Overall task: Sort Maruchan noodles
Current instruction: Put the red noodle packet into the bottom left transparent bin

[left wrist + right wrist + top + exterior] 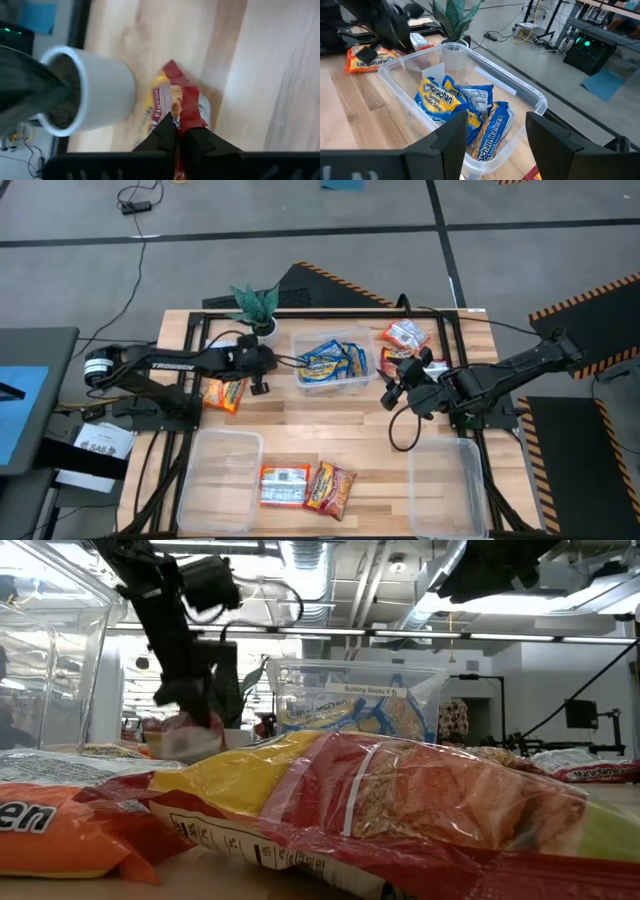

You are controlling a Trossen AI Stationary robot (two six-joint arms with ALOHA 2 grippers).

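My left gripper (258, 368) is near the white plant pot (87, 90) at the far left and is shut on a red-and-yellow noodle packet (177, 102). It also shows in the low view (190, 700). Another orange-red packet (225, 393) lies flat on the table beside it. A clear tub (345, 380) holds several blue-and-yellow packets (445, 102). My right gripper (495, 145) is open and empty, just to the right of that tub (393, 392). Two red packets (405, 335) lie at the far right. Two more packets (305, 487) lie near the front edge. My left gripper pinches the red-and-yellow packet by one end (176, 120) between its two fingers, coming from above and pointing down. The packet hangs below the fingers (190, 735), clear of the table.
An empty clear tub (220, 470) stands at the front left and another (447, 485) at the front right. A potted plant (255, 305) stands at the far edge. Bare wood lies in the table's middle. Cables loop beside my right arm (403, 430).
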